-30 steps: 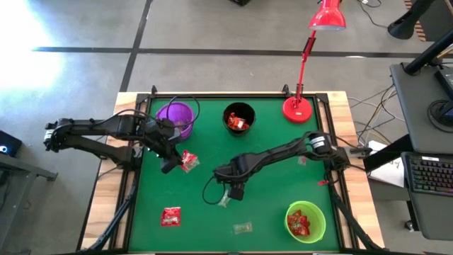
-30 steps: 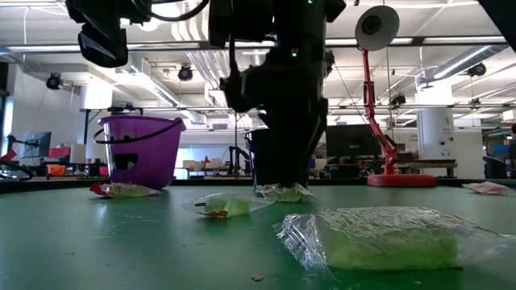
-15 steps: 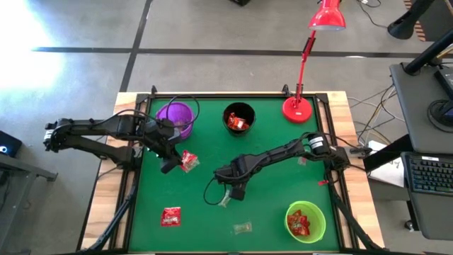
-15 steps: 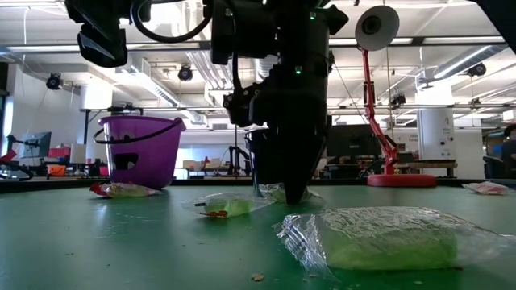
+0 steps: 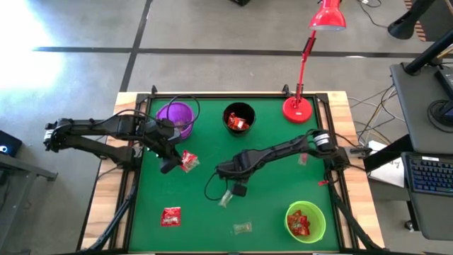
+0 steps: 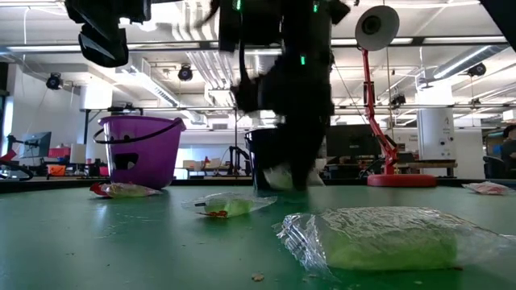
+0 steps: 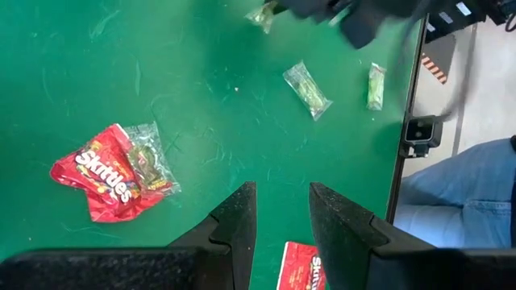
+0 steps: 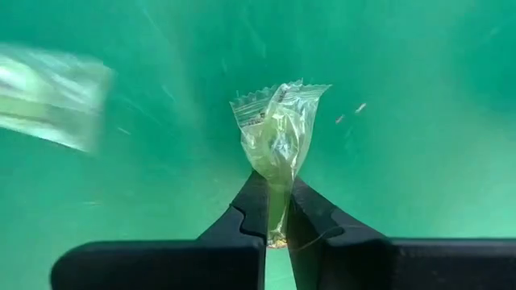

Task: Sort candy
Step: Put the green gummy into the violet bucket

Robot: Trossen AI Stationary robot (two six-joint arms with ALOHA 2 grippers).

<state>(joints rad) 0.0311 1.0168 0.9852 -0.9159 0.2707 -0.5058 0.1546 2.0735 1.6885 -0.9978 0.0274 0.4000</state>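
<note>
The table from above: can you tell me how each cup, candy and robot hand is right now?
Purple cup: upright, contents unclear.
Black cup: upright, red candy inside.
Green cup: upright, red candy inside.
Right gripper: shut on a clear candy, down at the table.
Left gripper: open, empty, by the red pack.
Second red pack: flat on the table.
Loose clear candy: flat on the table.
Lamp: standing at the table's edge.

Clear candy (image 8: 278, 133) pinched upright at mat, red pkts (image 5: 170, 216) flat, others in cups
</note>
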